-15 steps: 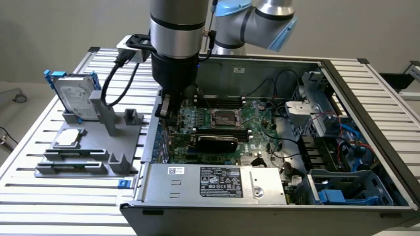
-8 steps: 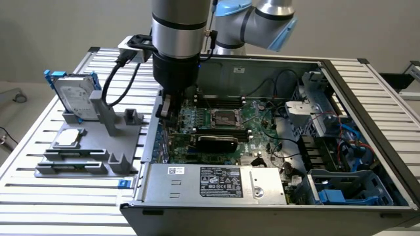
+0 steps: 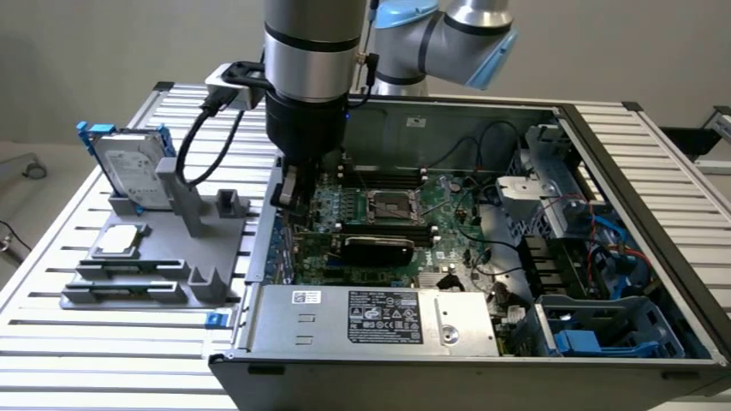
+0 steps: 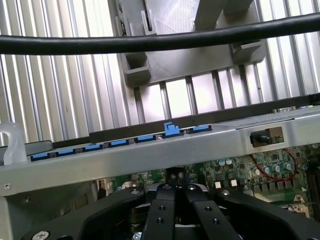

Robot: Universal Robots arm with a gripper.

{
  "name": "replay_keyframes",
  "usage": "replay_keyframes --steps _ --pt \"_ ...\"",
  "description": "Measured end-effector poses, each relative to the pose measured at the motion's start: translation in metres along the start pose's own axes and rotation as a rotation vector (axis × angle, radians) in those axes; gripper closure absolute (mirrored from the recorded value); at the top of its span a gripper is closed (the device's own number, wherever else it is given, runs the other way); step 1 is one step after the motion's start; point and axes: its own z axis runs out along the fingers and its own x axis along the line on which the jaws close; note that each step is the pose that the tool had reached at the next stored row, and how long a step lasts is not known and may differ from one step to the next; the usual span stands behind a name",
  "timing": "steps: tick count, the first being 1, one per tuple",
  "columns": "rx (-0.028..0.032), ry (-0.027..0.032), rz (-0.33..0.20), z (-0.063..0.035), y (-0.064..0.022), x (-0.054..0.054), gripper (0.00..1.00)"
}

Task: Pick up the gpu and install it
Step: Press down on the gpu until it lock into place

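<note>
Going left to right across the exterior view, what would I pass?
Silver hard drive in its blue frame → grey holder stand → gripper at the case's edge → green motherboard → blue drive bay.

Even, soft daylight fills both views, casting weak shadows. The ribbed aluminium table (image 3: 68, 257) shines with pale glare in both views. The thick black cable (image 4: 160, 40) crossing the wrist view sits blurred, out of focus.
</note>
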Motion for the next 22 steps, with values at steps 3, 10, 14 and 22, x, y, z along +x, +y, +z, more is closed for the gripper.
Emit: replay_keyframes --steps 3,10,14,22 --pt "0.0008 0.0054 0.005 0.0005 -0.0001 0.0001 0.89" --pt "-0.0011 0.0022 0.046 0.0011 -0.0001 0.0 0.89" --pt "-0.0031 -0.0003 0.074 0.001 -0.0001 0.0 0.89" --pt "-0.0009 0.025 0.089 -0.0002 -0.0058 -0.001 0.89"
